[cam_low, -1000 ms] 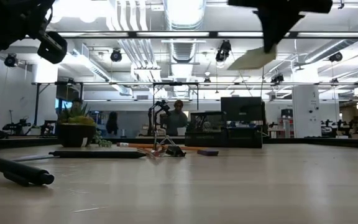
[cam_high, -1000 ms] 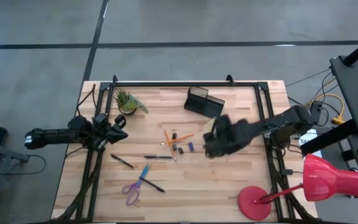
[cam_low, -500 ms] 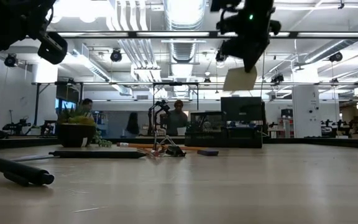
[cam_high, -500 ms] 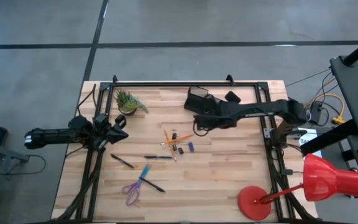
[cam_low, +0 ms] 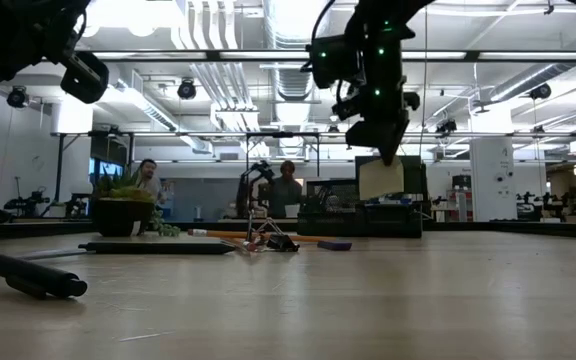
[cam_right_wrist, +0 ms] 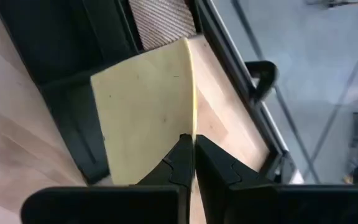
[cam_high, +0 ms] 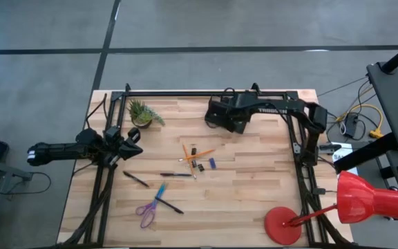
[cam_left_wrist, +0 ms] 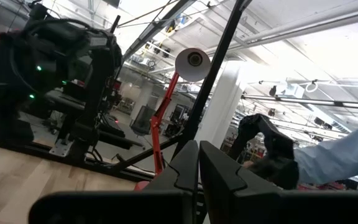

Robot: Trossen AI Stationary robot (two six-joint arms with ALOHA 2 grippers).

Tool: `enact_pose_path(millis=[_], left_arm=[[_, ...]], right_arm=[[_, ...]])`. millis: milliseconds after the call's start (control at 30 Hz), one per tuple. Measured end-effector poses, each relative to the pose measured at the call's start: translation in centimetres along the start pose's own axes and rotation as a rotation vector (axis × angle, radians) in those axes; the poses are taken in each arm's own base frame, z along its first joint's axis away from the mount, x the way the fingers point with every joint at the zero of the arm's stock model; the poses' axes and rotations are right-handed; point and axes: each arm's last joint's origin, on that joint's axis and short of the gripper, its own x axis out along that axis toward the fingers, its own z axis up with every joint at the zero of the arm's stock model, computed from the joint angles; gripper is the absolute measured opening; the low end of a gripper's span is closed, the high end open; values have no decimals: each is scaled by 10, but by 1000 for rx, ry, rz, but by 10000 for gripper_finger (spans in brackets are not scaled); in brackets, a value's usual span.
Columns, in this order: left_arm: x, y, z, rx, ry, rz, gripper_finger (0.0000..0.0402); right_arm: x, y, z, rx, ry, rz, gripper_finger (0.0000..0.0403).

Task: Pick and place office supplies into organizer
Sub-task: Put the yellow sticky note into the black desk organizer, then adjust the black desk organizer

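Observation:
My right gripper (cam_high: 233, 119) (cam_low: 383, 152) hangs over the black organizer (cam_high: 218, 111) at the table's far middle, shut on the yellow sticky-note pad (cam_right_wrist: 145, 102) (cam_low: 381, 180). Loose on the table lie orange pencils (cam_high: 193, 153), small dark and blue bits (cam_high: 211, 163), thin black pens (cam_high: 176, 174), a blue pen (cam_high: 159, 191) and purple-handled scissors (cam_high: 146, 211). My left gripper (cam_high: 128, 144) (cam_left_wrist: 198, 165) waits shut at the table's left side, pointing slightly upward with nothing between its fingers. My right gripper pinches the pad's upper edge (cam_right_wrist: 190, 132) between its two fingers. The fingers slant down from above. The pad hangs upright below them, clear of the table, in front of the organizer's back section (cam_right_wrist: 73, 56).
A small green potted plant (cam_high: 142, 113) stands at the far left. A red desk lamp (cam_high: 354, 200) stands at the near right corner. Black frame rails (cam_high: 206, 92) run along the far edge and both sides. People show in the room beyond the table.
My right gripper has swung from over the table's middle toward the far edge and come down over the organizer, rolling its wrist on the way. The pad went with it: it was tilted high up before and now hangs upright and lower.

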Motion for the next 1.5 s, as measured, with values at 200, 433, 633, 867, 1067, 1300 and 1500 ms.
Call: enact_pose_path(millis=[200,433,633,867,1067,1300,1500], left_arm=[[0,0,0,0,1,1,0],[0,0,0,0,0,0,0],[0,0,0,0,1,0,0],[0,0,0,0,1,1,0],[0,0,0,0,1,1,0],[0,0,0,0,1,0,0],[0,0,0,0,0,0,0]], right_arm=[[29,-28,5,-55,110,130,9],[58,-33,3,-2,138,300,9],[69,-23,1,15,104,351,9],[80,-19,-13,58,160,290,14],[75,-12,-10,40,112,299,75],[59,-6,-6,-92,38,317,173],[22,17,-12,-362,-82,476,209]])
